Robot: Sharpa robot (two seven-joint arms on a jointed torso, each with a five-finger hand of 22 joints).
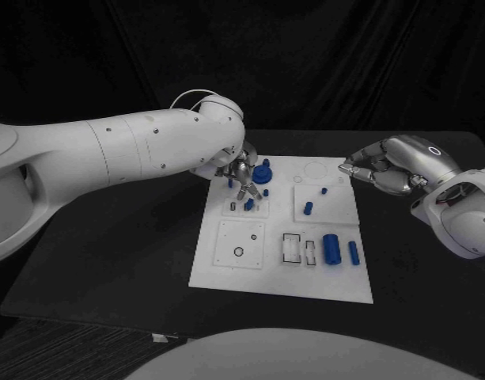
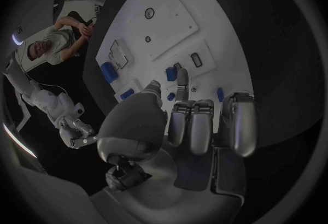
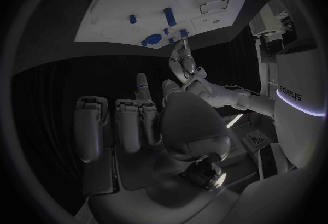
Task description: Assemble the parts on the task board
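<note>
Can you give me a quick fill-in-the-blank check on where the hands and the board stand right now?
1. The task board is coloured ____.
2. The hand working over the board's far end, among the blue parts, is the ____ hand.
3. The right hand hangs off the board's edge with its fingers curled in, holding ____.
4. The table under the board is coloured ____.

Missing words: white; left; nothing; black

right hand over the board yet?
No. In the head view the right hand hangs over the black table, just past the far right corner of the white board.
</note>
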